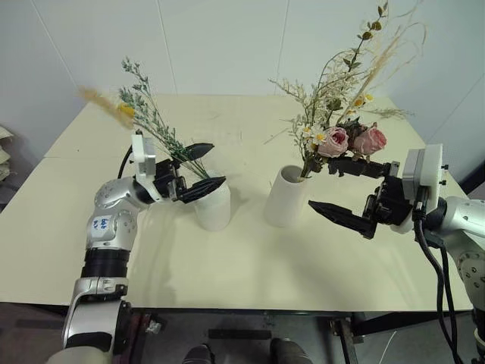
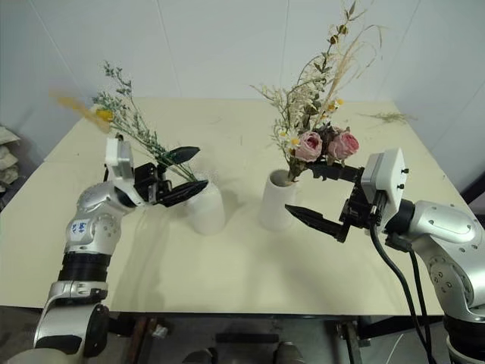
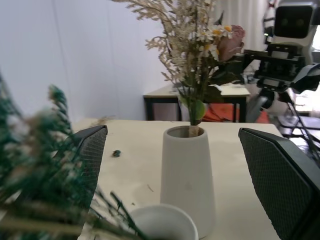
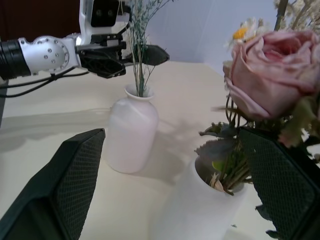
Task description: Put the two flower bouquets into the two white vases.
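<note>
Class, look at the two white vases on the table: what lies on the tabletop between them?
Nothing: in the left eye view the strip of table between the bottle-shaped vase and the wide-mouthed vase is bare apart from shadow.

Silver-grey jointed arms carry white wrist camera boxes, black cables and matte black textured fingers on the left hand and right hand.

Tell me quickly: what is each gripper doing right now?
Left gripper: open, holding nothing, beside the green sprigs.
Right gripper: open, holding nothing.
</note>
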You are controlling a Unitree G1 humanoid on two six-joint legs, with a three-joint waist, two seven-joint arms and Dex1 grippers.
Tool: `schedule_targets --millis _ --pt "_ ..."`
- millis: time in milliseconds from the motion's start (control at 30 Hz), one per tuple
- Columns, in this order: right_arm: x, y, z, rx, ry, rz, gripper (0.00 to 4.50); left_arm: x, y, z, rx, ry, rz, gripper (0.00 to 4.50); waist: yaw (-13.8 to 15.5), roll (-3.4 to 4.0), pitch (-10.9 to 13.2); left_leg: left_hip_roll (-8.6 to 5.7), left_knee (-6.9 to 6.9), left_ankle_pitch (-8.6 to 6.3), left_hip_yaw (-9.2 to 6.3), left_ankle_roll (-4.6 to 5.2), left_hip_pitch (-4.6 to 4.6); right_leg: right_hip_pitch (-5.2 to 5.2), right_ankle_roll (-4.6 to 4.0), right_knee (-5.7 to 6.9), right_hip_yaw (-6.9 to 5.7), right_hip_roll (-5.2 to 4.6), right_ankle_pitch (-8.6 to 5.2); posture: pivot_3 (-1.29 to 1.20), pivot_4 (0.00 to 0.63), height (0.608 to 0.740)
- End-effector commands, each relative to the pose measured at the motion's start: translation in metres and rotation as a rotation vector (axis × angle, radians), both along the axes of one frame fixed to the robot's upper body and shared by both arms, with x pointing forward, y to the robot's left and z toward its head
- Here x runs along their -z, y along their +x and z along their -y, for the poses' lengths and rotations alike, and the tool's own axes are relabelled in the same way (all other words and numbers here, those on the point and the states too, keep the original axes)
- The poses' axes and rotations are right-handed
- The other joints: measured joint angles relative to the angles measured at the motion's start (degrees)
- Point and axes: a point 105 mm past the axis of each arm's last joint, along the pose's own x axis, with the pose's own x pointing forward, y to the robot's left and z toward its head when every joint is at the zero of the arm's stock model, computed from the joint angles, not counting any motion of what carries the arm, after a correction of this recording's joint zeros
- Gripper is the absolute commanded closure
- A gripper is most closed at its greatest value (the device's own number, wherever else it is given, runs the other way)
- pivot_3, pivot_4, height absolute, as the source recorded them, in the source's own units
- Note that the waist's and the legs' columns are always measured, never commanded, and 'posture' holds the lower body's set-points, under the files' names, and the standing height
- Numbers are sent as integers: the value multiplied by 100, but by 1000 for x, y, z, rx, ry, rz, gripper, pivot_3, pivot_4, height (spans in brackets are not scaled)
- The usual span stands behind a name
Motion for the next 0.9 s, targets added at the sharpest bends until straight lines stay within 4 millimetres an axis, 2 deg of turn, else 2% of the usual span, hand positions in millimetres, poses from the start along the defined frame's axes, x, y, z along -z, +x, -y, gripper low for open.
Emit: schedule_targets --millis 33,167,267,333,433,667,800,900 --pt "-9 -4 2 13 18 55 0 1 3 0 -7 90 20 12 -6 0 0 0 -1 0 0 0 0 0 0 -2 0 0 0 0 150 740" --pt "-7 -4 1 14 24 58 0 2 11 3 -37 151 17 12 4 0 0 1 -5 0 -1 1 0 -2 0 -2 0 1 0 0 150 740" --pt "-6 -2 -3 12 39 68 0 -20 10 10 0 177 30 12 4 -1 1 0 -4 0 -2 1 -5 -2 2 -5 -1 1 1 0 150 740" --pt "-5 -2 -4 13 47 71 0 -26 10 13 10 186 31 12 9 -1 1 0 -4 0 -2 1 -6 -1 3 -7 -1 1 2 0 150 740" --pt "-4 -2 -5 18 52 76 0 -22 11 10 6 216 30 12 -3 1 0 -1 -7 -2 -2 3 -5 0 4 -11 -1 0 2 0 150 740" --pt "-3 -4 -1 29 53 77 0 -10 13 -27 -95 316 26 12 -27 1 0 5 -24 -1 -2 4 -4 -13 1 -7 0 5 0 0 150 740" --pt "-3 -5 1 35 43 74 0 -19 7 -54 -112 349 28 12 -4 1 0 3 -24 -1 -1 4 -5 -10 0 -9 0 3 0 0 150 740" --pt "-3 -4 3 37 38 74 0 -18 5 -60 -106 381 23 12 7 1 0 3 -24 -1 -2 4 -5 -10 0 -9 -1 3 0 0 150 740"
